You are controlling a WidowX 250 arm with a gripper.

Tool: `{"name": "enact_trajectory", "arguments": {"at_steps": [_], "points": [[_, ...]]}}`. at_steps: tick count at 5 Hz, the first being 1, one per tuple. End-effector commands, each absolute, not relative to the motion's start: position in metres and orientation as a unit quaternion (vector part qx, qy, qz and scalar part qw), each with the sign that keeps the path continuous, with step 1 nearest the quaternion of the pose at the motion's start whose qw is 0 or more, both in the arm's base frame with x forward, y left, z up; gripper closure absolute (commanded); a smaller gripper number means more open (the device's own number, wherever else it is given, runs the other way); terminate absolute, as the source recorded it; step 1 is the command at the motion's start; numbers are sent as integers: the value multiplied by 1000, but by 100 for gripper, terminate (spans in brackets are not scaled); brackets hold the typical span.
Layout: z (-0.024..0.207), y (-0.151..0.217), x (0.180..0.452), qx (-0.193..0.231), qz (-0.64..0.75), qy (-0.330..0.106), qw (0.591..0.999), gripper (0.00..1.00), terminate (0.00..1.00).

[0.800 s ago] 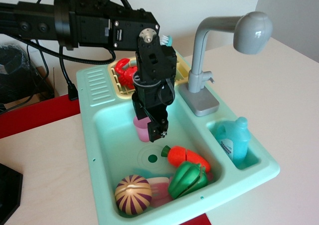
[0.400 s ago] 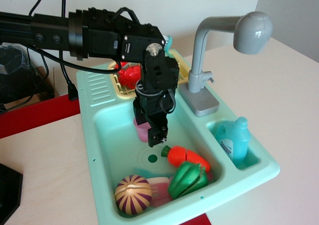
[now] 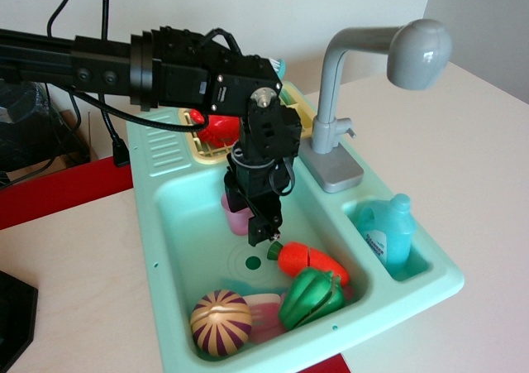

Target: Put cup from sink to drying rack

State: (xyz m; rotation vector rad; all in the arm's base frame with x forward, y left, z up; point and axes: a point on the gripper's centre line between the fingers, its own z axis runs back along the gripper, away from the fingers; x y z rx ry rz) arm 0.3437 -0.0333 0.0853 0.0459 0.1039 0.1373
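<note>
The small pink cup (image 3: 234, 215) stands upright in the back of the mint-green sink (image 3: 165, 249), just behind the round drain mark. My gripper (image 3: 249, 222) is lowered into the basin and straddles the cup's near wall, one finger in its mouth and one in front. The jaws look open, about as wide as the cup. The arm hides the cup's right side. The pale yellow drying rack (image 3: 302, 121) sits behind the basin, mostly hidden by my arm.
A toy carrot (image 3: 310, 261), a green pepper (image 3: 312, 297), a striped ball (image 3: 221, 322) and a pale pink piece (image 3: 263, 315) lie at the basin's front. A blue bottle (image 3: 388, 231) fills the side compartment. The grey faucet (image 3: 347, 100) rises at right. A red toy (image 3: 216, 127) lies in the rack.
My gripper has sunk lower into the basin, its fingers coming down around the pink cup's near wall. The cup has not moved.
</note>
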Motion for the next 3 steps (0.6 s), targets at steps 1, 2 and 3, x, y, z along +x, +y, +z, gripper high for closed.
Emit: {"name": "enact_trajectory", "arguments": {"at_steps": [1, 2, 3], "points": [[87, -30, 343, 27, 87, 32, 995, 100, 0], [85, -31, 339, 28, 85, 27, 996, 100, 0], [86, -31, 336, 30, 83, 20, 996, 100, 0]]}}
